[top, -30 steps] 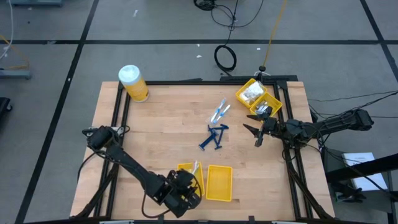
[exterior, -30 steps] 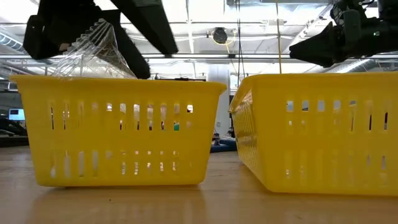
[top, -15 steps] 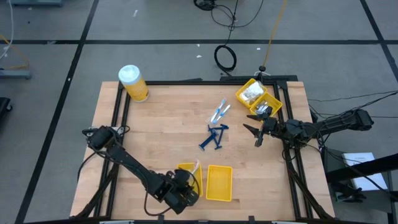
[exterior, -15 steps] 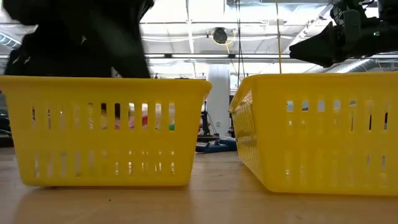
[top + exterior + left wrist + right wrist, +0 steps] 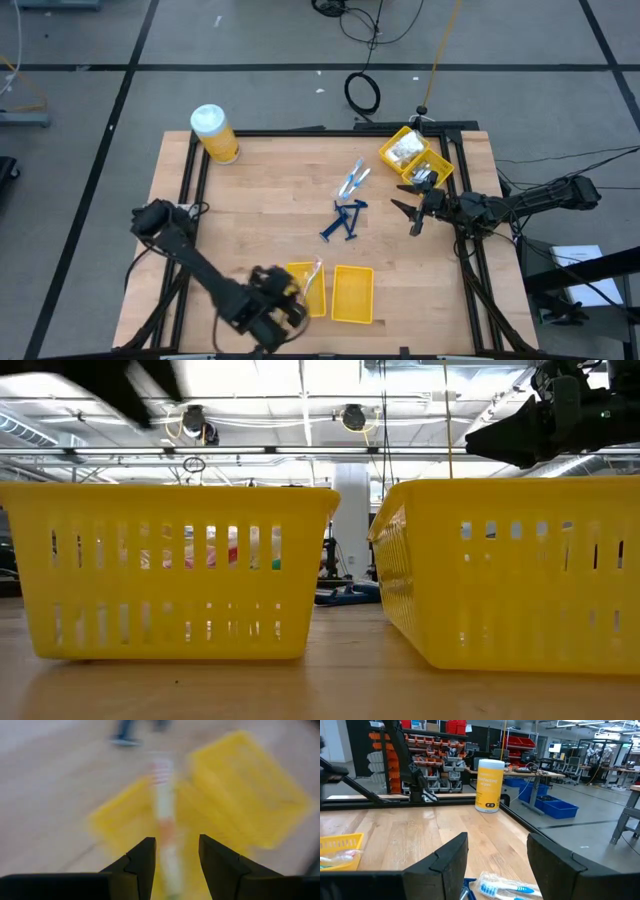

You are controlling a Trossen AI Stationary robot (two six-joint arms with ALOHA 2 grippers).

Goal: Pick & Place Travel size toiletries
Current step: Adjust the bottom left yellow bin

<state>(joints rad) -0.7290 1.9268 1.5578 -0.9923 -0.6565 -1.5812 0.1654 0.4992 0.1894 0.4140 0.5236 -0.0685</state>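
My left gripper (image 5: 280,305) (image 5: 176,845) is open and empty, just left of the near left yellow bin (image 5: 305,290). A long clear packet (image 5: 314,272) lies in that bin, its far end on the far rim; it also shows in the left wrist view (image 5: 164,805) and through the bin's slots in the low view (image 5: 220,546). Dark blue razors (image 5: 345,218) and thin white and light-blue sticks (image 5: 352,180) lie on the table's middle. My right gripper (image 5: 412,215) (image 5: 497,842) is open and empty, right of the razors, with a packed toothbrush (image 5: 505,890) just ahead of it.
A second yellow bin (image 5: 352,295) stands right of the first at the near edge. Another yellow bin (image 5: 415,158) with small items stands at the far right. A big yellow jar with a white lid (image 5: 214,133) (image 5: 489,785) stands at the far left corner.
My left gripper held the clear packet above the near left bin, went down into the bin, then rose and drew back toward the table's left edge. The packet now lies in the bin. The bin has shifted a little. My right arm has kept still.
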